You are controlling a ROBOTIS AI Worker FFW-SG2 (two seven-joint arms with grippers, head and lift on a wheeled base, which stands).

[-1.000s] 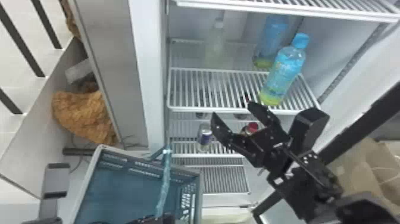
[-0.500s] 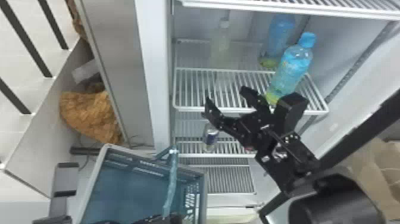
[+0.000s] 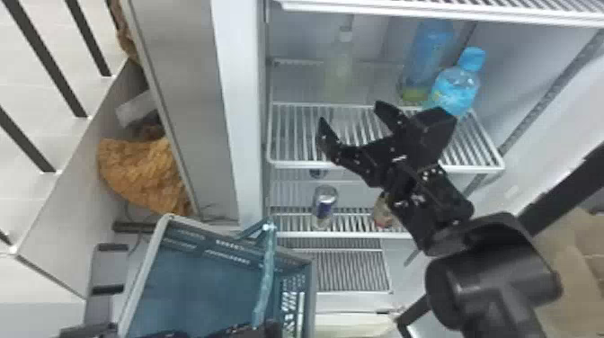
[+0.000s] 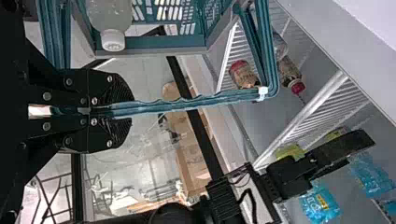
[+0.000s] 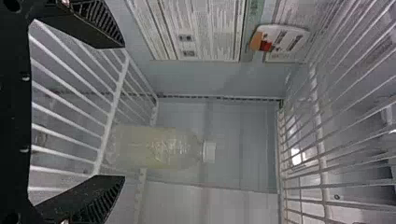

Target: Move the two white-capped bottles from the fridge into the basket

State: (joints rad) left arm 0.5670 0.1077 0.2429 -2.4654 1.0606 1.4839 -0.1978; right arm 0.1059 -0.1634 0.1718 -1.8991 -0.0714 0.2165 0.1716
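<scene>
A pale white-capped bottle [image 3: 339,72] stands on the fridge's upper shelf; in the right wrist view this bottle [image 5: 154,147] lies beyond the fingertips, between their levels. My right gripper [image 3: 353,112] is open in front of that shelf, and in its wrist view the gripper [image 5: 123,112] has nothing between its fingers. At the bottom edge sits my left gripper [image 3: 265,330]; in the left wrist view the gripper [image 4: 126,109] is shut on the basket handle [image 4: 187,102]. Another white-capped bottle [image 4: 109,16] is inside the teal basket [image 3: 148,256].
Two blue-capped bottles [image 3: 456,87] stand at the upper shelf's right, close beside the right gripper. A can [image 3: 324,206] stands on the shelf below. Wire shelf edges [image 3: 386,166] and the fridge's left frame [image 3: 240,112] border the opening.
My right gripper has risen from the lower shelf's height to the upper shelf, staying open. The left gripper keeps hold of the basket, and the head view has shifted slightly.
</scene>
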